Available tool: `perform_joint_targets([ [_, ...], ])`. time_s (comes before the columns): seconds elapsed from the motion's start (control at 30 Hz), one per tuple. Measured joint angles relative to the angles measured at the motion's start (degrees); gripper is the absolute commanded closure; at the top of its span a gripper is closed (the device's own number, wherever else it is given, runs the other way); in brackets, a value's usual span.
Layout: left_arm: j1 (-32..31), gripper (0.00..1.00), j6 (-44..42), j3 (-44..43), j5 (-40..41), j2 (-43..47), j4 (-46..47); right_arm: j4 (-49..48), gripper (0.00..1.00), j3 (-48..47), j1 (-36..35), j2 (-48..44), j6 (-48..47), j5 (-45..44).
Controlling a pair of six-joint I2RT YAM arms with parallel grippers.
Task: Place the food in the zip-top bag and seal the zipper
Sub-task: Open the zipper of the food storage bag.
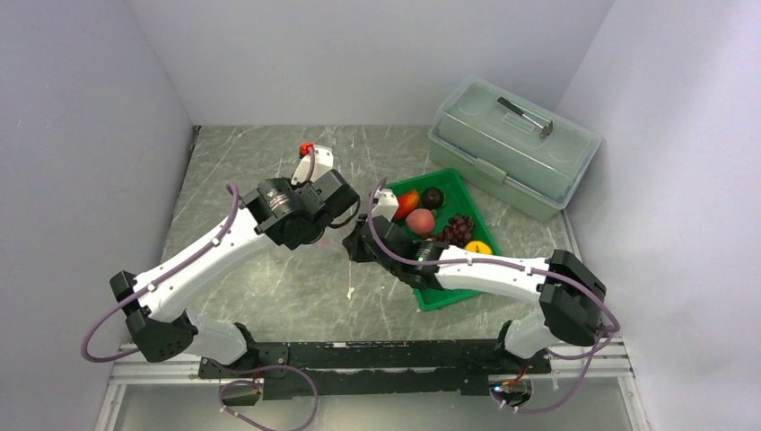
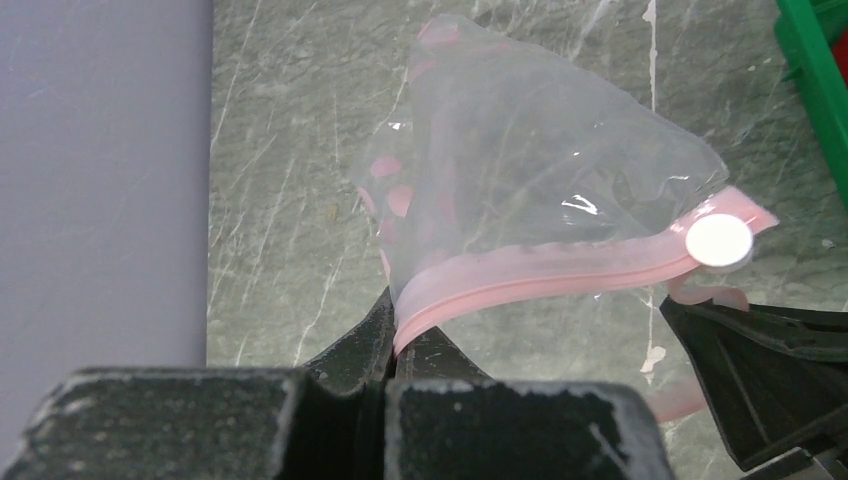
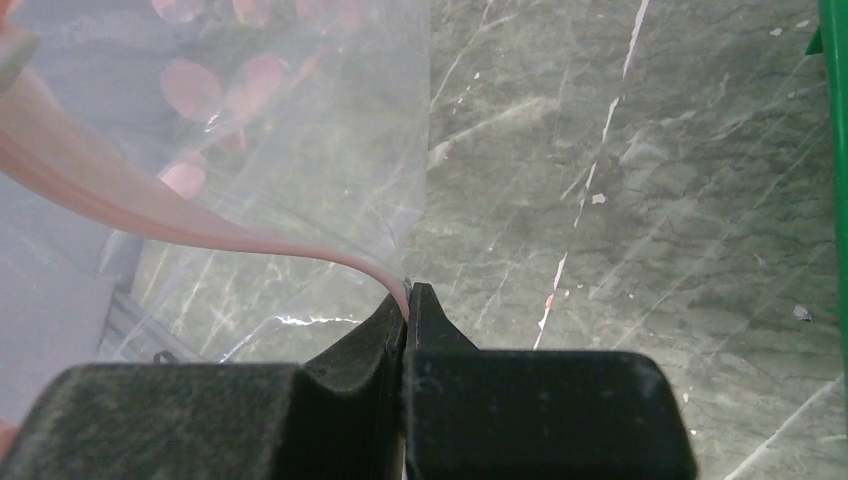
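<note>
The clear zip-top bag (image 2: pixel 530 170) hangs above the marble table between my two grippers, and its inside looks empty. My left gripper (image 2: pixel 405 330) is shut on one end of the pink zipper (image 2: pixel 560 270). A white round tab (image 2: pixel 719 241) sits at the other end. My right gripper (image 3: pixel 407 300) is shut on the zipper (image 3: pixel 150 200) too, beside the bag (image 3: pixel 250 150). In the top view both grippers, left (image 1: pixel 336 215) and right (image 1: pixel 357 241), meet left of the green tray (image 1: pixel 449 296). The tray holds a red-orange fruit (image 1: pixel 406 202), purple ball (image 1: pixel 432 197), peach (image 1: pixel 420 221), grapes (image 1: pixel 459 229) and yellow-orange fruit (image 1: pixel 478 247). The white-and-green vegetable is not visible.
A pale green lidded box (image 1: pixel 511 148) stands at the back right, behind the tray. Grey walls close in the table on the left, back and right. The tray's green edge shows at the right of the right wrist view (image 3: pixel 835 150).
</note>
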State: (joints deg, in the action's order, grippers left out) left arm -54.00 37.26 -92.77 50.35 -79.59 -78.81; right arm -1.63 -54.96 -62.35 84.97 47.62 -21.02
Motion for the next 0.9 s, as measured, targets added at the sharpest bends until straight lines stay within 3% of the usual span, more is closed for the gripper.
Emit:
perform_joint_targets([
  [0.2, 0.0, 1.0, -0.1, 2.4, 0.0, -0.1, 0.6, 1.4, 0.82, 0.4, 0.0, -0.6, -0.1, -1.1],
  [0.5, 0.0, 1.0, -0.2, 4.7, 0.0, -0.7, 1.9, 4.5, 0.64, 1.2, 0.1, -2.7, -0.9, -2.2],
  [0.7, -0.1, 1.0, -0.2, 4.8, 0.0, -2.5, 2.2, 5.6, 0.57, 1.3, 0.1, -6.1, -1.5, -2.6],
  [0.9, -0.2, 1.0, -0.2, 4.8, 0.0, -2.9, 2.3, 6.6, 0.56, 1.3, 0.1, -11.8, -2.4, -2.8],
])
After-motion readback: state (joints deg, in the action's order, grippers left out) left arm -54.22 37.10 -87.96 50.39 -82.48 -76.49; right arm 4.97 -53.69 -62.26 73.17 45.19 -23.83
